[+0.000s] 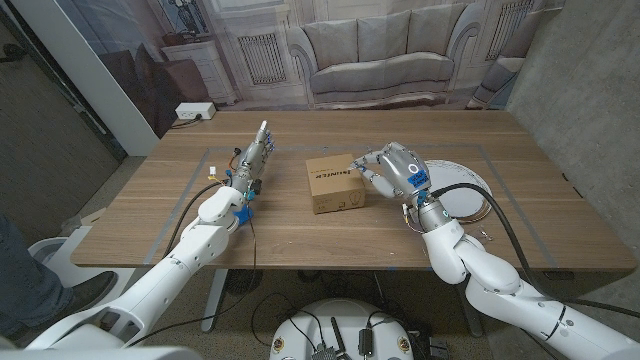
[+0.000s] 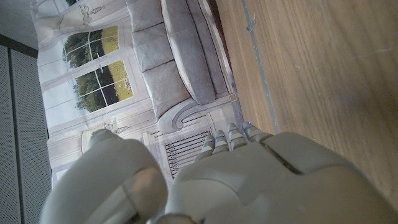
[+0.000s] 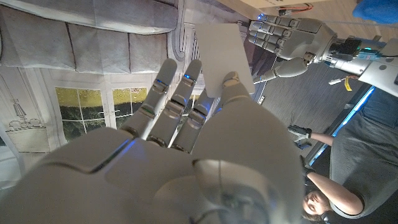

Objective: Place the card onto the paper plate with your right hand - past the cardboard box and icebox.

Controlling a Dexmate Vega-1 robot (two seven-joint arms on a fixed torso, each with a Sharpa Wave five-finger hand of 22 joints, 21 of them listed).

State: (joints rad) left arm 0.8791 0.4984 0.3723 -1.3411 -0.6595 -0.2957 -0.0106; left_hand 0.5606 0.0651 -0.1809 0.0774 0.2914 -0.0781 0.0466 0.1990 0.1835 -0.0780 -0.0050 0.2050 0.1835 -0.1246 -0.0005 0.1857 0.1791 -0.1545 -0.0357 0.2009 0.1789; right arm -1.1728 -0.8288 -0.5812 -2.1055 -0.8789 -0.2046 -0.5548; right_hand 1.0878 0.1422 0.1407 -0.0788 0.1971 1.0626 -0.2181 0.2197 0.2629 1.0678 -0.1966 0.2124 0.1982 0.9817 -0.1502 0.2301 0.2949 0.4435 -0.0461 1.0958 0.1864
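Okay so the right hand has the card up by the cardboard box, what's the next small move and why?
Probably carry it to the robot's right, toward the paper plate. The right hand pinches the white card beside the cardboard box, and the plate lies just to the right of that hand, so a short sideways move should bring the card over it.
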